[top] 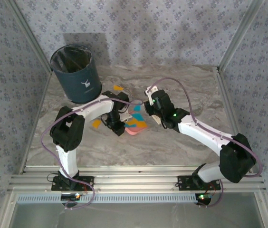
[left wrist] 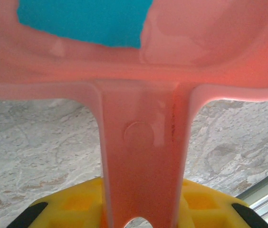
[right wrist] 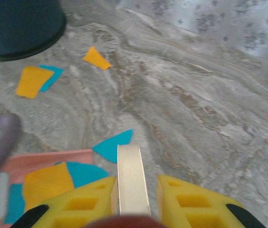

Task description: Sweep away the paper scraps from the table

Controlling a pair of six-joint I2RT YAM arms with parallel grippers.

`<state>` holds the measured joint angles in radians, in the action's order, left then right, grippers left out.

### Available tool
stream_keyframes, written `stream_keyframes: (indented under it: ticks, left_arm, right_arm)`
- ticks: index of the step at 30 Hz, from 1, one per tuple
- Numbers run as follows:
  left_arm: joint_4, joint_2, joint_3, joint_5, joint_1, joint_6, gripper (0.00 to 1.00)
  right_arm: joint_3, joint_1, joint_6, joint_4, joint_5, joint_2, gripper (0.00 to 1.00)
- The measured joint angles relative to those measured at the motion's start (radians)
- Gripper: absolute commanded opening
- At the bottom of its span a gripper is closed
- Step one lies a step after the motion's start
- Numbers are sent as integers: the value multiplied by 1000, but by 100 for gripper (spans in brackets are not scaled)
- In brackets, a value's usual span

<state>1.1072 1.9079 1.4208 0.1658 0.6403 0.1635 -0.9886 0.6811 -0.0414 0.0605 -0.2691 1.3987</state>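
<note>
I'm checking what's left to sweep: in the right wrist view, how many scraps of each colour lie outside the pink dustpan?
Orange scraps: 2
Cyan scraps: 2, one at the dustpan edge
Total: 4

Open table point(top: 200, 95) at far right; dark bin point(top: 77, 78) at far-left corner

The tabletop point(top: 196, 95) has a grey-beige marble pattern, with an aluminium frame point(top: 134, 168) along its near edge. A dark blue bin point(top: 79, 80) stands upright at its far left corner. Paper scraps point(top: 118, 88) lie flat on the surface. Near the bin, an orange piece point(right wrist: 31, 80) touches a cyan one point(right wrist: 55, 73), and another orange piece point(right wrist: 96, 58) lies apart from them. A cyan piece point(right wrist: 113, 146) lies just beside the edge of the pink dustpan point(right wrist: 48, 159), near the middle.
</note>
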Motion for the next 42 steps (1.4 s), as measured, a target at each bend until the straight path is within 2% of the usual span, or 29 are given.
stream_keyframes:
  ticks: [10,23,34,42]
  left_arm:
    - [0,0,2,-10,-42,-16,0]
    - [0,0,2,-10,-58,-19,0]
    - [0,0,2,-4,-72,-19,0]
    - [0,0,2,-1,-77,-26,0]
  right_arm:
    - [-38,-33,-15,-35,-84,108,0]
    - [-167,-62,27,-116,-113,275,0]
    - [-240,-56,50,-93,64,330,0]
    - [-245,-42,53,-64,139,330,0]
